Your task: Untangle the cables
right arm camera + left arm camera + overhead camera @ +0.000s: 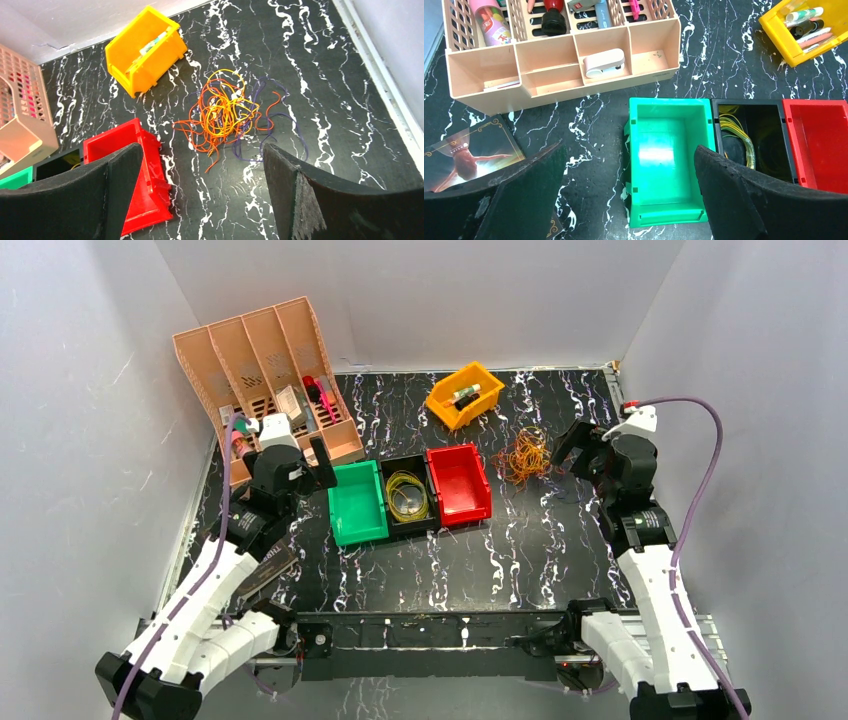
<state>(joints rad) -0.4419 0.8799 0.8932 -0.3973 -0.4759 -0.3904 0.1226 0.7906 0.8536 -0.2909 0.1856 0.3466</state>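
Right of centre in the top view: the cables point(522, 455), one loose knot of orange, yellow and red loops with a thin dark strand or two running through. Lies flat on the marbled table point(480, 560), right of the red bin point(459, 483) and below the yellow bin point(464, 394), touching neither; probably left in the open so that either arm can reach in. At the centre of the frame: green bin point(357, 502), black bin point(408, 495) and the red one side by side, walls touching, apparently lined up as sorting slots. In the black one, a few yellow loops point(736, 135) already coiled; nothing visible in green or red. At the right gripper point(201, 147): fingers spread wide, pinching nothing, held just right of the knot in the top view, with the knot framed between the fingers at the centre of the wrist view. Looks set for a first pull at an outer loop. At the left gripper point(629, 148): likewise splayed and bare, poised over the green bin at centre-left, below the pink organizer point(549, 70) in the upper left, perhaps waiting to pin or take a strand's other end. Judging by the heap, barely begun. Worth minding: may drag the whole knot along if the pinch catches several strands at once.
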